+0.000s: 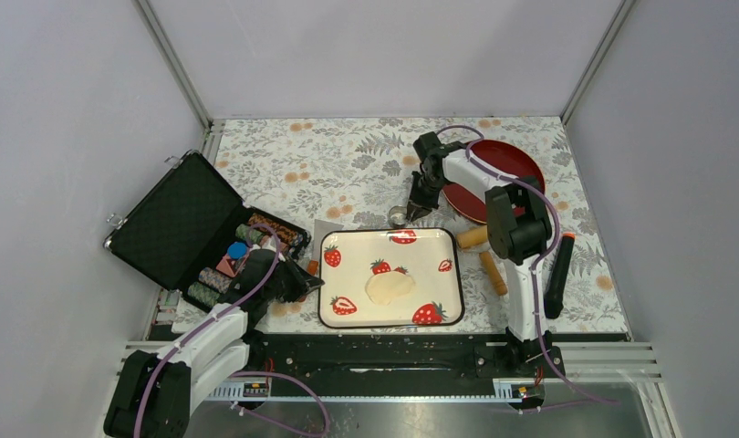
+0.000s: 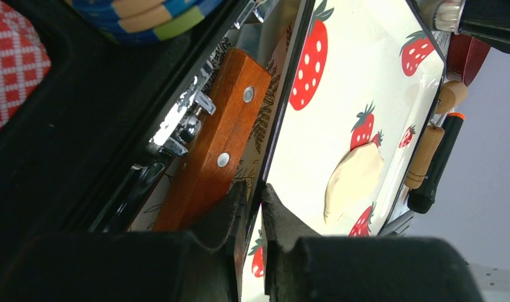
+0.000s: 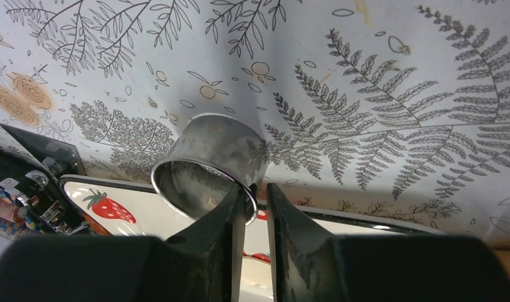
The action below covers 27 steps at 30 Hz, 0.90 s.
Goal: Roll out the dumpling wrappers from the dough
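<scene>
The dough (image 1: 390, 286) is a flattened pale-cream sheet lying on the strawberry tray (image 1: 439, 251), also seen in the left wrist view as dough (image 2: 353, 179). No dumpling wrappers are in view. My right gripper (image 1: 419, 203) is behind the tray's far edge, closing on the wall of a small metal ring cutter (image 3: 208, 157), one finger inside the ring and one outside; the ring is tilted. My left gripper (image 2: 255, 189) is at the tray's left edge, its jaws nearly together with the tray's dark rim (image 2: 284, 107) between them.
An open black case (image 1: 174, 219) with poker chips stands at the left, with a wooden-handled tool (image 2: 221, 138) beside it. A red plate (image 1: 494, 173) is at the back right. Wooden roller pieces (image 1: 493, 272) and a black-handled tool (image 1: 558, 274) lie right of the tray.
</scene>
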### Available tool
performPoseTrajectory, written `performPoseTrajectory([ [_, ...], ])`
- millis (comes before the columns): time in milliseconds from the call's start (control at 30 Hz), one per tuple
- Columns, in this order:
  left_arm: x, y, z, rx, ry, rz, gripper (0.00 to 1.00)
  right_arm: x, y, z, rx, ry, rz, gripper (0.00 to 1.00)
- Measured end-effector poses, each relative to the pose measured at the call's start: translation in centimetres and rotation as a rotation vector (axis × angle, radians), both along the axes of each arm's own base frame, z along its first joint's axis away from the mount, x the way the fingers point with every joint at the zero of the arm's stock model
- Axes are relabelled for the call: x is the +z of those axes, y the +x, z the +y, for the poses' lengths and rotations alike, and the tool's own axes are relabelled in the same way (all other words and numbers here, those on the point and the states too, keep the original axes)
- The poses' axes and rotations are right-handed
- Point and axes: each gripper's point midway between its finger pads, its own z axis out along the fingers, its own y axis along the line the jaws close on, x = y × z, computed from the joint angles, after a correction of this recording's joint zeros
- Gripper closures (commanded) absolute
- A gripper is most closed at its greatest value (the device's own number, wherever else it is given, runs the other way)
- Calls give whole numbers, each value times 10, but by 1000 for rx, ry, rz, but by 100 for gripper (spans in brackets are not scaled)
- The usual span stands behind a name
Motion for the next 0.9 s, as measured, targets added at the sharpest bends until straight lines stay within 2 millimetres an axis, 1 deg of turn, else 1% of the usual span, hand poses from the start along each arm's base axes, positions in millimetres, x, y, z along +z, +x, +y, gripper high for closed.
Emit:
performPoseTrajectory([
  [67, 0, 0, 0, 0, 0, 0, 100, -2, 0, 1, 6, 1, 4, 86],
  [133, 0, 0, 0, 0, -1, 0, 100, -3, -1, 1, 13, 4, 9, 91],
  [300, 0, 0, 0, 2, -2, 0, 100, -3, -3, 3, 22, 15, 17, 95],
  [467, 0, 1, 1, 3, -3, -1, 100, -2, -2, 3, 23, 18, 14, 96],
  [567, 0, 1, 1, 4, -5, 0, 100, 5, -2, 3, 24, 23, 3, 96],
  [667, 0, 1, 1, 4, -5, -1, 100, 29, -1, 4, 26, 42, -44, 96],
  [767, 0, 1, 1, 5, -5, -1, 100, 62, -3, 3, 28, 72, -114, 96],
  [833, 0, 1, 1, 5, -5, -1, 100, 84, -10, 0, 32, 92, -160, 96],
  [900, 1, 1, 1, 6, -6, -2, 100, 100, -20, -3, 37, 110, -185, 95],
])
